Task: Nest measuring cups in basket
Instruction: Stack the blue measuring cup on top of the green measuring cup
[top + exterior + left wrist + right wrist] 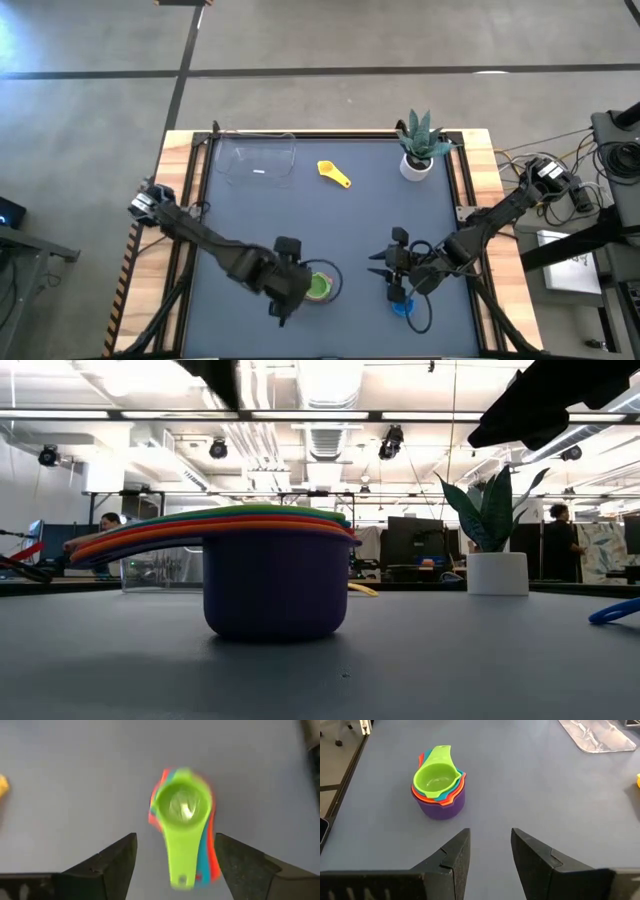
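- Dark tabletop (330, 220) fills the centre of the high view, and the clear basket (256, 158) sits empty at its upper left.
- Left end effector (290, 290) hovers over the nested stack (320, 285) at lower centre, fingers apart; green is on top and purple is the outermost cup.
- Right end effector (385, 272) waits at lower right, fingers apart, beside a lone blue cup (402, 306).
- Nesting looks part done: a yellow cup (333, 172) lies alone near the basket. Next, I judge, a grip on the stack's handles.
- Cups inside the stack are hard to count.
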Robot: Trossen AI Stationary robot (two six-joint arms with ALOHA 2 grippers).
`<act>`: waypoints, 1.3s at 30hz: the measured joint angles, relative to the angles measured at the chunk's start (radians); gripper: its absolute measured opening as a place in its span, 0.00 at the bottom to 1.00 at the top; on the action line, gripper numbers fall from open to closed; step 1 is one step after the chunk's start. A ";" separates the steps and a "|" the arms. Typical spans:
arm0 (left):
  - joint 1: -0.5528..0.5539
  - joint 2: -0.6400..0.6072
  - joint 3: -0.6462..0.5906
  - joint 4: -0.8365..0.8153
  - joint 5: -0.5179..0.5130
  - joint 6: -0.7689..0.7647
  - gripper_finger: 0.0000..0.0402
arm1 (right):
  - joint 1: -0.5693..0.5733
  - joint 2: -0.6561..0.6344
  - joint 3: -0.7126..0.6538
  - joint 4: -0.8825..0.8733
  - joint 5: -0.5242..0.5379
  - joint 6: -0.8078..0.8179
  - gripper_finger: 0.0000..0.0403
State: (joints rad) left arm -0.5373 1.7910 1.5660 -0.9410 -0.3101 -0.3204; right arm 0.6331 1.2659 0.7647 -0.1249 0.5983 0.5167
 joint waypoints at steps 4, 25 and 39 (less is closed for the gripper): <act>-0.051 -0.048 -0.094 0.293 -0.083 0.152 0.59 | 0.000 0.000 0.000 0.000 -0.001 0.000 0.33; 0.036 -0.383 -0.984 1.834 -0.028 0.463 0.58 | 0.036 0.000 0.000 -0.057 -0.069 0.183 0.33; 0.042 -0.373 -0.977 1.910 -0.038 0.466 0.58 | 0.056 -0.002 0.036 -0.321 -0.298 0.466 0.33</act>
State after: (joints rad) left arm -0.4953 1.4176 0.5886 0.9691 -0.3484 0.1455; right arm 0.6895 1.2640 0.8005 -0.4462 0.3005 0.9831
